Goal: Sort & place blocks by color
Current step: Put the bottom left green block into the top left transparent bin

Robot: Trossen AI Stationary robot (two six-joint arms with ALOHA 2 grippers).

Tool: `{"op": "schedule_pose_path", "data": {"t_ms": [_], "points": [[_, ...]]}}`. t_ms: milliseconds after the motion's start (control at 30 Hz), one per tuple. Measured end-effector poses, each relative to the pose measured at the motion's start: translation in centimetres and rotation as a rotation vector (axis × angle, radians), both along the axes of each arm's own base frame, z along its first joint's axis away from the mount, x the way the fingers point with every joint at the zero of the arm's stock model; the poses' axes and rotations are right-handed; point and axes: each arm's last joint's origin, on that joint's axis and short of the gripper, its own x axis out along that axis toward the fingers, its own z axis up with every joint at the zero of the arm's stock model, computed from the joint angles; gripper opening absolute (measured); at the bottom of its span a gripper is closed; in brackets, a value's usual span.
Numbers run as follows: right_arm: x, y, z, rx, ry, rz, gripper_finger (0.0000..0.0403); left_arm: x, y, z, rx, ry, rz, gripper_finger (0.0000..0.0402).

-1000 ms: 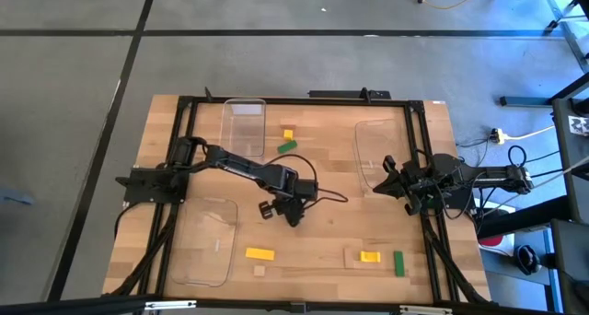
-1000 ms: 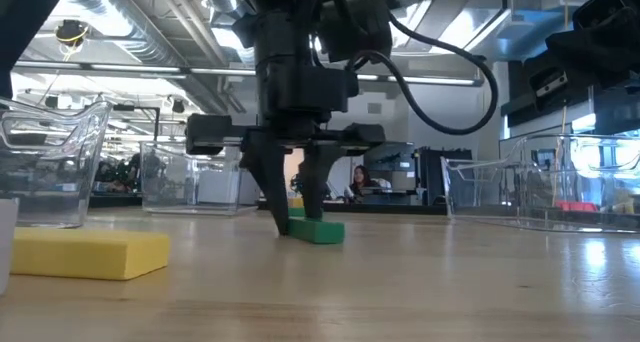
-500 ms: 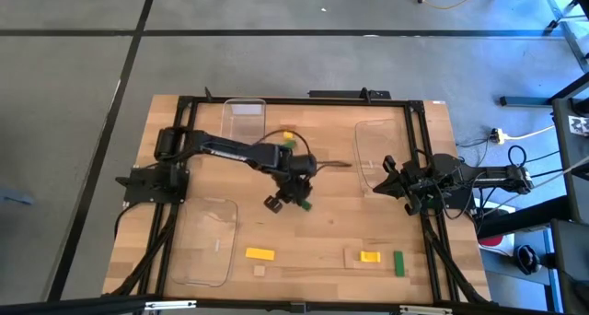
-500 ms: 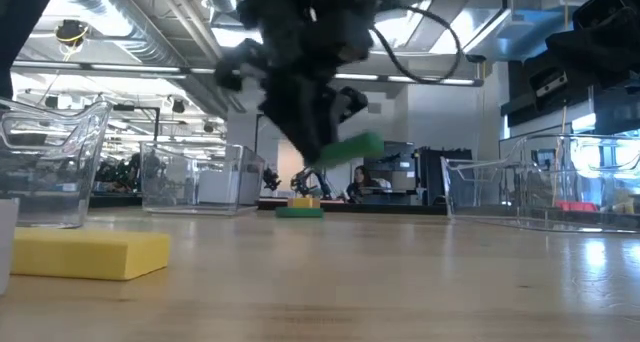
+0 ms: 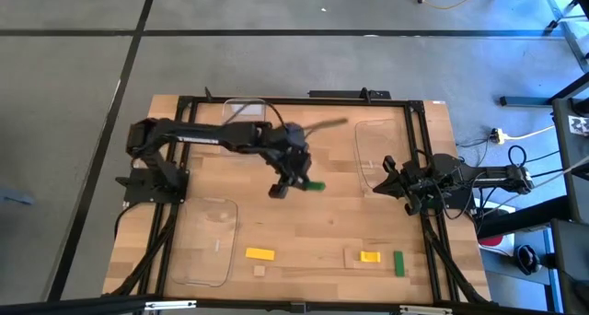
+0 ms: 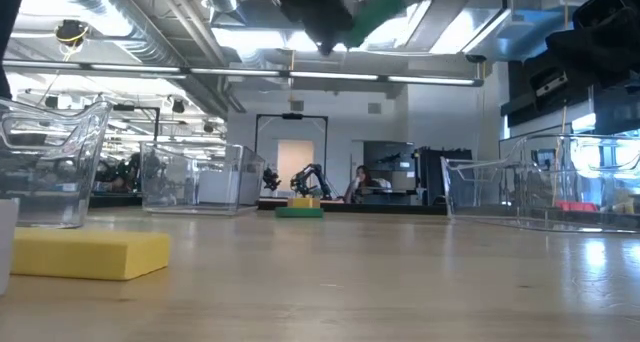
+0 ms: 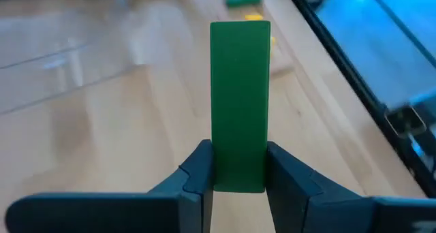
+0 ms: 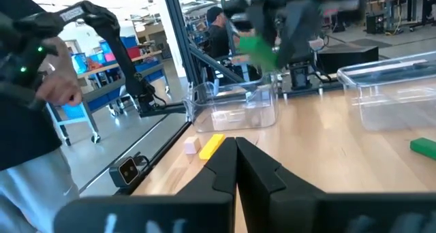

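Note:
My left gripper (image 5: 302, 182) hangs high over the middle of the table, shut on a bright green block (image 5: 316, 185). The low view shows that block (image 6: 380, 2) at the picture's top. A yellow block (image 5: 259, 254) and a tan cube (image 5: 259, 271) lie flat near the near edge. Farther right lie a second yellow block (image 5: 369, 256) and another green block (image 5: 398, 262). Another green block (image 6: 300, 212) with a yellow one (image 6: 305, 201) behind it lies toward the far edge. My right gripper (image 8: 236, 161) waits shut at the table's right side. My left gripper pinches the green block by one short end (image 7: 237, 180) between its two fingers (image 7: 197, 175). The rest of the block sticks straight out past the fingertips. The block is lifted clear of the table and tilted in the low view.
Three clear plastic trays stand on the table: one at the far edge (image 5: 244, 122), one at the far right (image 5: 377, 154), one at the near left (image 5: 207, 241). A black frame (image 5: 419, 149) runs round the work area. A person's arm (image 8: 41, 83) shows beyond the table.
My left gripper stood around the green block on the table, took it up and rose high, moving toward the far edge. The block went from lying flat to lifted clear and tilted. The right arm kept still.

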Motion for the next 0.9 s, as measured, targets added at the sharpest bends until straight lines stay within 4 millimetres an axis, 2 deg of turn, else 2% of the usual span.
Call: {"op": "schedule_pose_path", "data": {"t_ms": [167,333,400,500,600,733,900], "points": [[0.0,0.0,0.0,0.000,0.005,0.000,0.0010,-1.3,1.2,2.7,-0.037,-0.093,0.063,0.0087],[0.0,0.0,0.0,0.000,0.005,0.000,0.0010,-1.8,1.4,3.9,-0.074,-0.205,0.099,0.0087],[0.0,0.0,0.0,0.000,0.005,0.000,0.0010,-2.3,1.4,3.4,-0.102,-0.272,0.118,0.0087],[0.0,0.0,0.0,0.000,0.004,0.000,0.0010,-3.4,1.2,2.6,-0.165,-0.467,0.146,0.0087],[0.0,0.0,0.0,0.000,0.004,0.000,0.0010,-5.3,1.0,1.4,-0.291,-0.606,0.228,0.0087],[0.0,0.0,0.0,0.000,0.003,0.000,0.0010,-8.4,0.5,0.9,-0.356,-0.804,0.302,0.0087],[0.0,0.0,0.0,0.000,0.003,0.000,0.0010,-11.6,-0.1,-0.8,-0.376,-0.884,0.423,0.0087]]}}
